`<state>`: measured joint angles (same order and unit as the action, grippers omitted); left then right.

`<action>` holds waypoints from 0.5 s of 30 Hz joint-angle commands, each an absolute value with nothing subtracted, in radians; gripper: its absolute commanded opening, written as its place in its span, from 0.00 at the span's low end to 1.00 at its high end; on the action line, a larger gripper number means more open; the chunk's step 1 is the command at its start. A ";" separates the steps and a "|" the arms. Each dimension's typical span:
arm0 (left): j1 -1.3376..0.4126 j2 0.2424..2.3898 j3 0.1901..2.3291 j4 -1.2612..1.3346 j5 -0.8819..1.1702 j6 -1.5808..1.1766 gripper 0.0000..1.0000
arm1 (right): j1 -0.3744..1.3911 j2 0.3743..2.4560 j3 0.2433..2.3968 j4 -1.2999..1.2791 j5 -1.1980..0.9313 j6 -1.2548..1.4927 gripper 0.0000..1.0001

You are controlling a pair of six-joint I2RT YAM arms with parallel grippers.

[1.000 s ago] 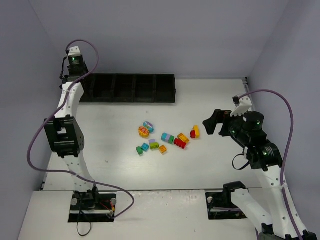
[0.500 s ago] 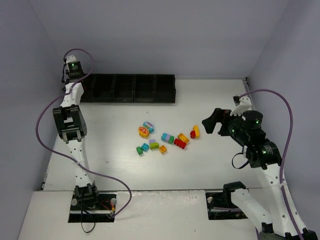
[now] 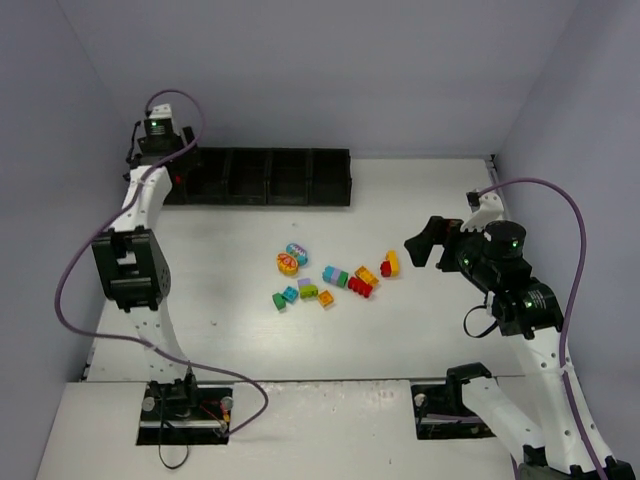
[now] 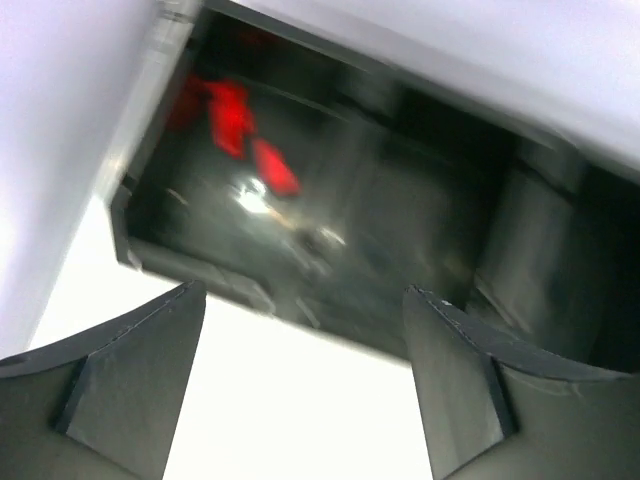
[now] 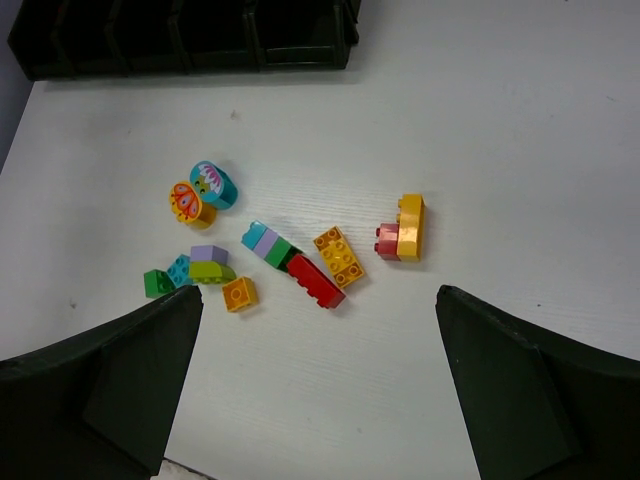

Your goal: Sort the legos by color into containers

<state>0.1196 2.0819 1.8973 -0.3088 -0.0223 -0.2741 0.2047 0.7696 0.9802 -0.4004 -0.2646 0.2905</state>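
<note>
The legos (image 3: 330, 275) lie scattered mid-table, among them a red brick (image 5: 315, 281), an orange brick (image 5: 339, 256), a yellow-and-red piece (image 5: 402, 229) and two rounded ones (image 5: 200, 192). The containers are one black tray (image 3: 255, 177) of compartments along the back edge. My left gripper (image 3: 180, 168) hangs open over the tray's left end. In the left wrist view its empty jaws (image 4: 302, 292) frame the end compartment (image 4: 200, 275), where blurred red bricks (image 4: 235, 120) lie. My right gripper (image 3: 420, 245) stands open and empty to the right of the pile, above the table (image 5: 318, 295).
Grey walls close in the table on the left, back and right. The tray's other compartments (image 5: 190, 40) look dark inside, and I cannot make out their contents. Bare white table (image 3: 450, 190) lies between the pile and the tray.
My left gripper has opened over the tray's left end, and its wrist has shifted slightly right. The left elbow swung in and back out. The right arm and the pile have not moved.
</note>
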 commanded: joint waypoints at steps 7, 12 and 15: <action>-0.518 1.637 1.612 -0.503 -0.034 -0.299 0.80 | 0.210 0.753 1.012 -0.331 -0.232 0.279 1.00; -0.835 1.690 1.627 -0.606 -0.194 -0.462 0.82 | 0.209 0.732 0.989 -0.334 -0.219 0.311 0.99; -0.952 1.752 1.647 -0.640 -0.250 -0.551 0.83 | 0.210 0.718 0.980 -0.337 -0.221 0.331 0.99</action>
